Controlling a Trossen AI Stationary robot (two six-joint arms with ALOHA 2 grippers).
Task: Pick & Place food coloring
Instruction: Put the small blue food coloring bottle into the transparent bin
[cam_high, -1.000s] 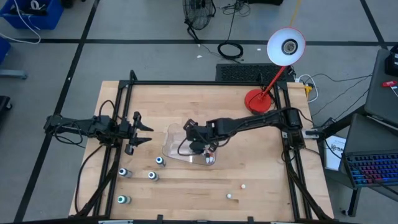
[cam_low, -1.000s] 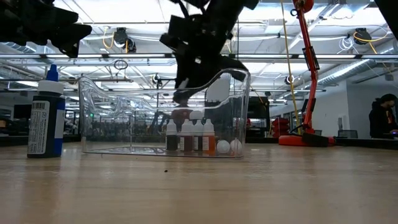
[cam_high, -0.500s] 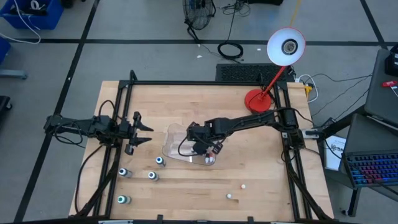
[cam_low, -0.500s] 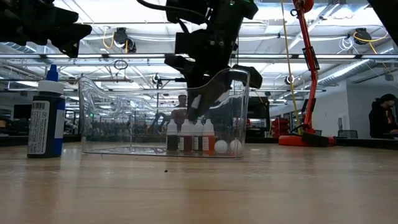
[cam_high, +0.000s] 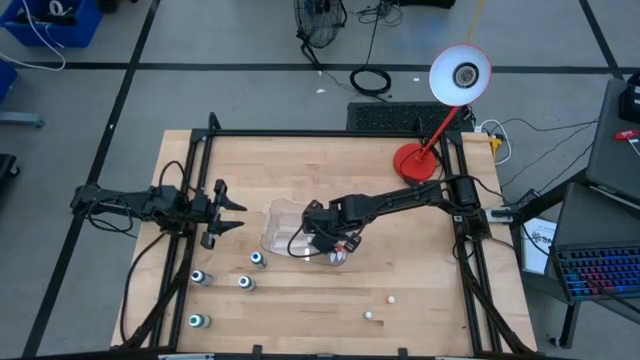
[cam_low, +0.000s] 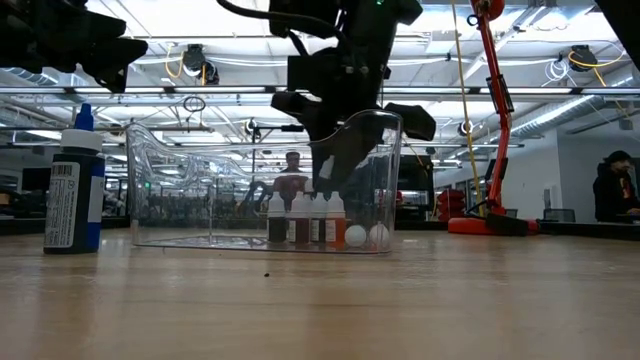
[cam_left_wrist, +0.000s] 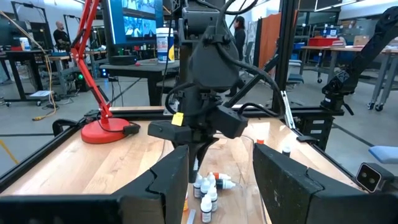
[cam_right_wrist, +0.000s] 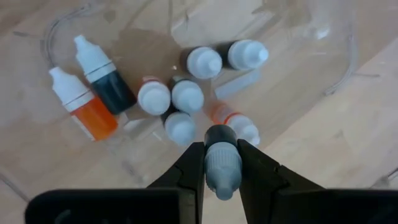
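Observation:
My right gripper (cam_high: 337, 247) reaches down into the clear tray (cam_high: 278, 232), shut on one small food coloring bottle (cam_right_wrist: 222, 163). Below it several whitish-capped bottles (cam_right_wrist: 186, 94) stand on the tray floor, and an orange one (cam_right_wrist: 84, 107) and a dark one (cam_right_wrist: 104, 79) lie on their sides. In the low view the standing bottles (cam_low: 305, 218) form a row at the tray's near wall, just under the gripper (cam_low: 325, 182). My left gripper (cam_high: 230, 210) waits open at the table's left side, level, pointing toward the tray. My right gripper pinches the bottle's pale cap (cam_right_wrist: 222, 174) between its two fingers. The fingers slant steeply down from above. The bottle hangs below them with its dark body (cam_right_wrist: 219, 134) pointing down, clear of the bottles underneath.
Loose bottles stand on the table near the front left (cam_high: 258, 259) (cam_high: 245, 283) (cam_high: 198, 277) (cam_high: 198, 321); two tiny white balls lie front right (cam_high: 391, 298) (cam_high: 368, 315). A blue-topped bottle (cam_low: 72, 180) looms close in the low view. A red lamp (cam_high: 415, 160) stands far right.
My right gripper has come down into the tray with the bottle and tipped more steeply downward, drifting slightly toward the table's near edge. It now sits just above the standing bottles.

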